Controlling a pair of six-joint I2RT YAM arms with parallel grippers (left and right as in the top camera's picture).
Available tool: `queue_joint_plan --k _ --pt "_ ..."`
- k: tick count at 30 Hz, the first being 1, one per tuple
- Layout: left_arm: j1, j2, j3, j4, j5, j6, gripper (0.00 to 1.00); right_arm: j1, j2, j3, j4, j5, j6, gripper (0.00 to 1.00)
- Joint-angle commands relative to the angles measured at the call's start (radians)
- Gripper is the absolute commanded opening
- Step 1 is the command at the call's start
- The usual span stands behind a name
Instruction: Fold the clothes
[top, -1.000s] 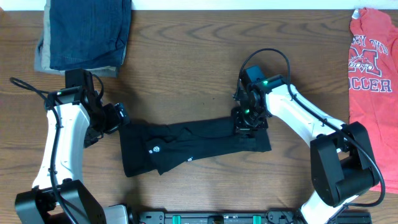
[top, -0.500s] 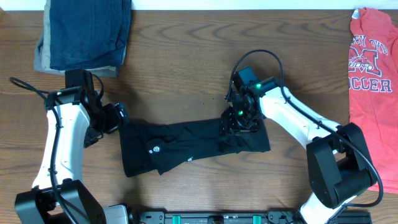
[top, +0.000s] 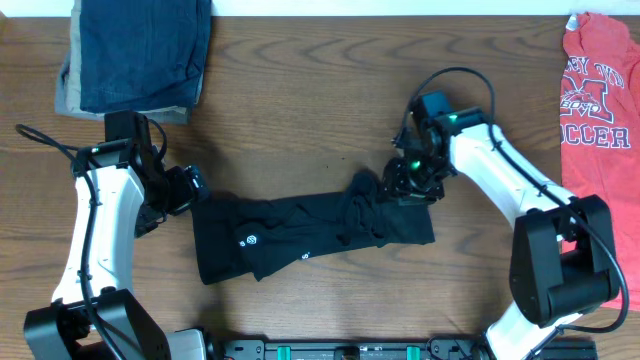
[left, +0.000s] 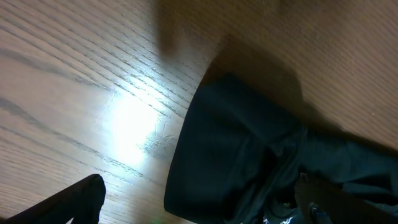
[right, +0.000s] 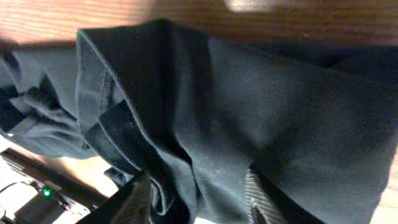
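Lying rumpled lengthwise, black shirt (top: 300, 238); left end effector (top: 196, 189) spread, right end effector (top: 406, 187) parted.

The black shirt (top: 300, 228) lies as a long band across the middle of the wooden table (top: 300, 110), its white round logo (top: 250, 240) near the left end and a bunched ridge of cloth right of centre. The right tool (top: 405, 187) sits at the shirt's upper right edge. The left tool (top: 192, 190) is at its left end. A folded denim stack (top: 140, 50) lies top left, a red T-shirt (top: 598, 100) far right.
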Motion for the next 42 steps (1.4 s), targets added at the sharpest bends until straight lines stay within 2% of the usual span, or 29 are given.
queue_joint_plan --k 1,6,13,22,27,31,35,39,41,42 --pt "0.002 -0.005 0.016 -0.003 -0.015 -0.013 0.98 0.007 0.000 0.016 0.003 0.006 -0.027 0.43" --pt "0.002 -0.005 0.016 -0.003 -0.015 -0.013 0.98 0.053 0.000 -0.024 0.041 0.009 -0.019 0.41" --pt "0.002 -0.005 0.016 -0.003 -0.014 -0.013 0.98 0.167 0.000 -0.113 0.196 -0.017 0.076 0.41" --pt "0.002 -0.005 0.016 -0.003 -0.014 -0.013 0.98 0.278 0.000 -0.105 0.263 -0.056 0.158 0.40" --pt "0.002 -0.005 0.016 -0.003 -0.014 -0.013 0.98 0.264 -0.001 -0.023 0.158 -0.083 0.152 0.37" --pt "0.002 -0.005 0.016 -0.002 -0.014 -0.013 0.98 0.239 -0.001 0.115 -0.009 -0.074 0.063 0.35" --pt "0.002 -0.005 0.016 -0.003 -0.014 -0.013 0.98 0.202 -0.001 0.252 -0.155 0.043 0.048 0.39" --pt "0.002 -0.005 0.016 -0.002 -0.014 -0.013 0.98 0.180 -0.001 0.282 -0.190 0.133 0.039 0.42" --pt "0.002 -0.005 0.016 -0.002 -0.014 -0.013 0.98 0.180 0.000 0.262 -0.188 0.132 0.029 0.36" --pt "0.002 -0.005 0.016 -0.002 -0.014 -0.013 0.98 0.184 0.000 0.245 -0.184 0.132 0.029 0.28"
